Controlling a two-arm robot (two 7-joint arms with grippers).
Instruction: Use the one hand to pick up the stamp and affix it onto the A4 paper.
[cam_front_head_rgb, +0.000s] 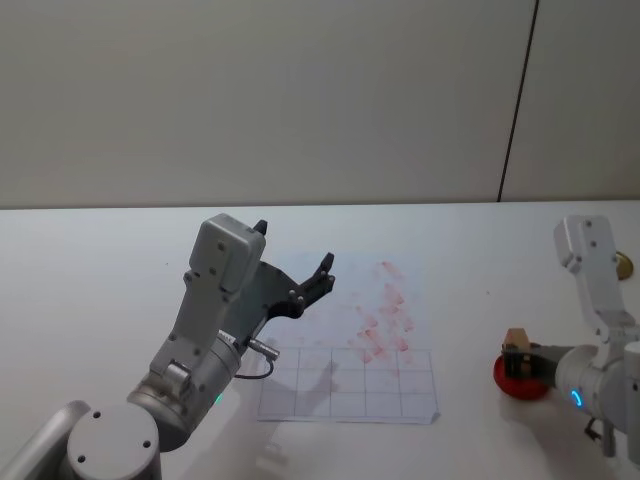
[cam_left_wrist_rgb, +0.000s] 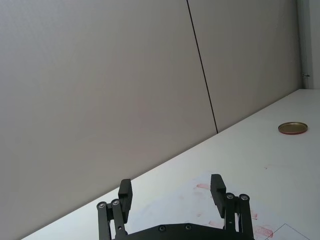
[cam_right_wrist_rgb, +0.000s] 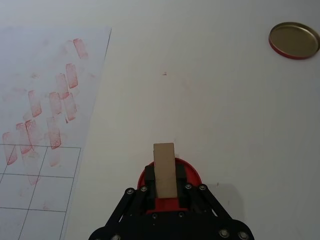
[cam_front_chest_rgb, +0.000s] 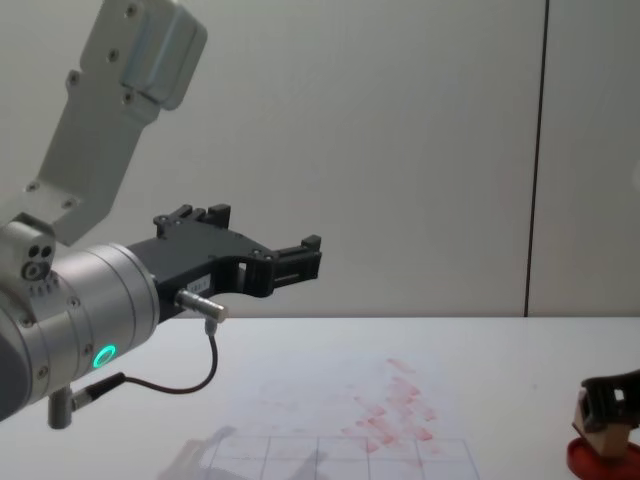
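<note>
My right gripper (cam_right_wrist_rgb: 165, 176) is shut on the stamp (cam_right_wrist_rgb: 164, 155), a small light-wood block held upright. It sits directly over the round red ink pad (cam_right_wrist_rgb: 192, 173); whether it touches the pad I cannot tell. In the head view the right gripper (cam_front_head_rgb: 521, 357), stamp (cam_front_head_rgb: 516, 338) and ink pad (cam_front_head_rgb: 510, 386) lie right of the A4 paper (cam_front_head_rgb: 330, 398), a white gridded sheet with pinkish-red stamp marks. The chest view shows the stamp (cam_front_chest_rgb: 590, 415) low at the right edge. My left gripper (cam_front_head_rgb: 293, 248) hangs open and empty, raised above the paper's far left part.
A round gold-and-red tin lid (cam_right_wrist_rgb: 294, 40) lies on the white table (cam_front_head_rgb: 90, 260) beyond the ink pad, away from the paper. The left arm (cam_front_chest_rgb: 80, 300) reaches out over the paper's left side. A plain wall stands behind the table.
</note>
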